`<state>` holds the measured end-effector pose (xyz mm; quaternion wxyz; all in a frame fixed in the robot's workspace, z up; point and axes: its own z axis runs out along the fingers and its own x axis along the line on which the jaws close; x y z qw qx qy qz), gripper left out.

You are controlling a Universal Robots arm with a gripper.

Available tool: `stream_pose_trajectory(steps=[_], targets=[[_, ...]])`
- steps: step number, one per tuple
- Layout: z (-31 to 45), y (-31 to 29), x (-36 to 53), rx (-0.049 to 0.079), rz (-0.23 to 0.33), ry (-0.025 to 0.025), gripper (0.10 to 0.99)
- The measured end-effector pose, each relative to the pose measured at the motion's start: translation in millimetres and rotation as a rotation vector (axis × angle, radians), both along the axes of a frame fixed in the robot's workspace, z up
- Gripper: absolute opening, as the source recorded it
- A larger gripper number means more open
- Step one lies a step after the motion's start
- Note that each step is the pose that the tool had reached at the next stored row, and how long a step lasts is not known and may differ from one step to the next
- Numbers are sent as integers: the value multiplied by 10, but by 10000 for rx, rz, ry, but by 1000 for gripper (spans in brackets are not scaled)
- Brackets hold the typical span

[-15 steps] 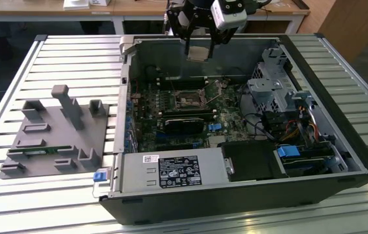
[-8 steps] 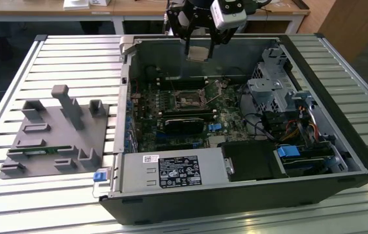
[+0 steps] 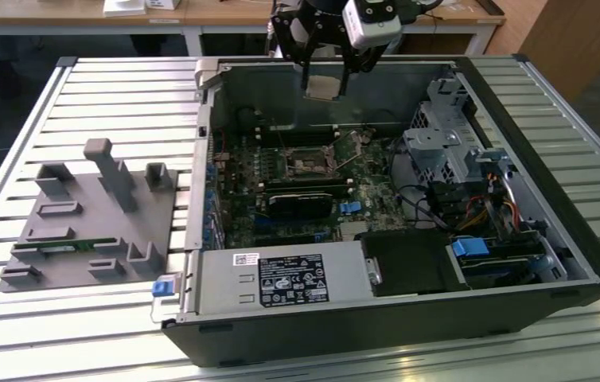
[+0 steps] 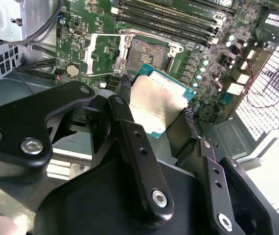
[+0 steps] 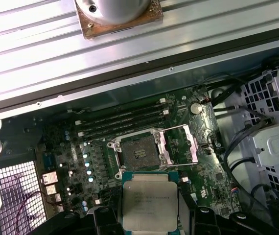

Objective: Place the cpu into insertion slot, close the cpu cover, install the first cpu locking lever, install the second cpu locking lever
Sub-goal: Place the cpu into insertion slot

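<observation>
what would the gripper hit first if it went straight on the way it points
Probably the open insertion slot: the gripper, shut on the cpu, points down into the case with the slot just ahead in both wrist views. Depth is unclear, so it might land slightly off.

Socket (image 5: pixel 140 155) clear from above, cover (image 5: pixel 193 146) flipped aside; memory slots (image 5: pixel 122 120) alongside, drive cage (image 3: pixel 438 147) and cables (image 3: pixel 422 199) crowd exterior view's right.

Side edges of cpu (image 4: pixel 156 105) behind end effector (image 4: pixel 156 99)
</observation>
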<state>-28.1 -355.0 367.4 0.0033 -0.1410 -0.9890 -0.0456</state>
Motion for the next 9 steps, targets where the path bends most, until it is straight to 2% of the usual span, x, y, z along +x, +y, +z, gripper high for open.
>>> stream_pose_trajectory(steps=[9], targets=[[0, 0, -2, 0, -114, 0, 541]])
